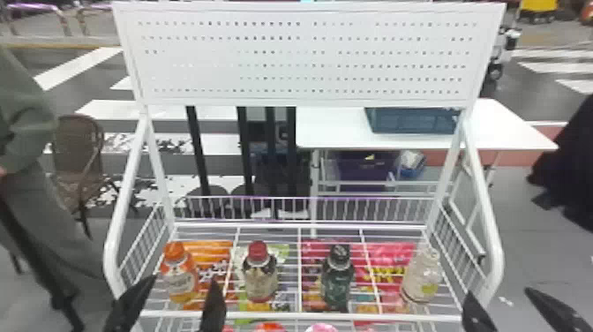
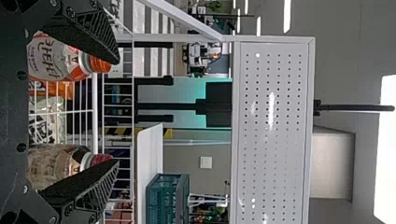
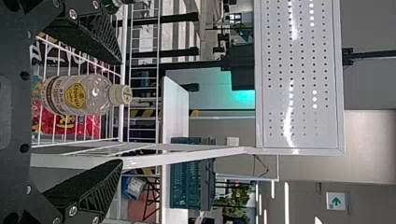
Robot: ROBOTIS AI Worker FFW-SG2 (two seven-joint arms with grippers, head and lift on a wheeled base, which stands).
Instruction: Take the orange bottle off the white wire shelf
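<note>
Centrally, one white wire shelf point(image 1: 397, 317) serves as the landmark, seen in the head view. One perforated white panel point(image 1: 304, 66) rises above its back. Behind the shelf, toward its right half, stands one white table point(image 1: 335, 137); four black posts point(image 1: 197, 150) stand upright behind its left half. One woven brown chair point(image 1: 79, 145) is beyond the shelf's left side.

Of three containers behind the shelf, one teal crate point(image 1: 410, 121) sits on the table, its contents hidden; one purple bin point(image 1: 362, 167) and one smaller blue container point(image 1: 412, 171), the latter bearing something whitish, are under the tabletop.

Two grippers appear at the shelf's front corners. The left gripper point(image 1: 183, 281) is open, its two fingers apart in front of the orange bottle without clamping it. The right gripper point(image 1: 499, 292) is also open and holds nothing, near the right corner.

Beneath the shelf's wires lie an orange pack point(image 1: 216, 248), a green-and-white pack point(image 1: 282, 251) and pink-red packs point(image 1: 392, 256).

Four bottles stand on the shelf in one row: the orange bottle point(image 1: 178, 282) at its left end, then a red-capped bottle point(image 1: 260, 280), a black-capped bottle point(image 1: 337, 280) and, at its right end, a clear-topped bottle point(image 1: 421, 280).
</note>
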